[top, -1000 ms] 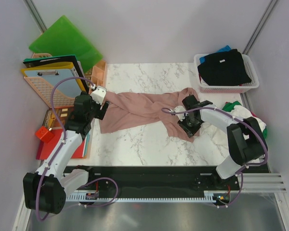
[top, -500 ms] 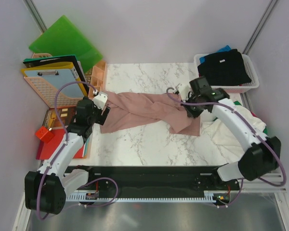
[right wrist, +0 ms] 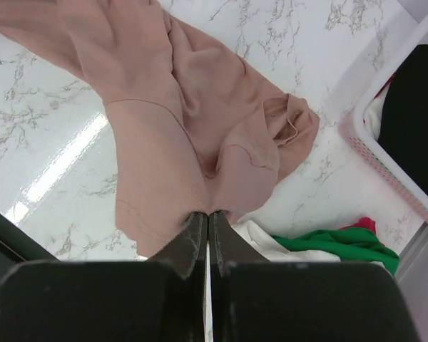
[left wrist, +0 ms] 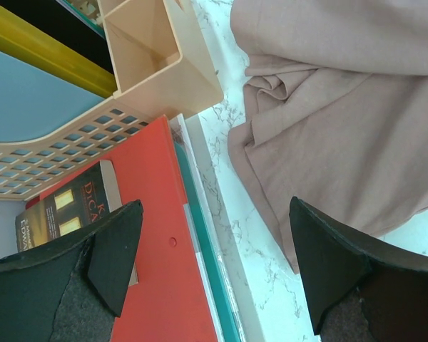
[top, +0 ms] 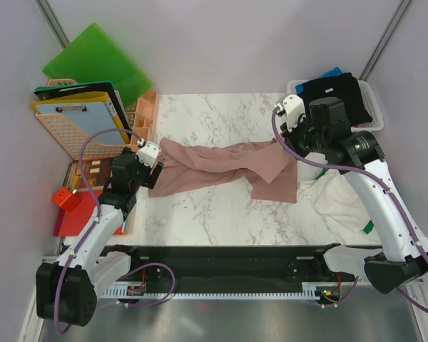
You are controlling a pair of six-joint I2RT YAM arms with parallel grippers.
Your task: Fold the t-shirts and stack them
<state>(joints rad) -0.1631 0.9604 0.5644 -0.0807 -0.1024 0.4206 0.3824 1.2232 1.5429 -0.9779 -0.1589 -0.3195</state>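
Far right: white basket (top: 375, 127) with a black shirt (top: 353, 89), a bit of blue shirt (top: 333, 72) behind. Far left: peach tray (top: 53, 134) of clipboards (top: 82, 114), green folder (top: 93, 60) against the pale wall. On the marble table (top: 214, 214): pink shirt (top: 221, 162) stretched in a long band; white shirt (top: 335, 206) and green shirt (right wrist: 328, 242) heaped near its right end. Right gripper (right wrist: 207, 229) pinching a fold of pink shirt, fingers pressed together. Left gripper (left wrist: 214, 249) spread wide, empty, above the table's left edge and a red folder (left wrist: 164, 271), beside the pink cloth.

left arm (top: 93, 228) low | left fingers (left wrist: 115, 258) spread apart | right arm (top: 376, 194) high | right fingers (right wrist: 192, 241) pressed together
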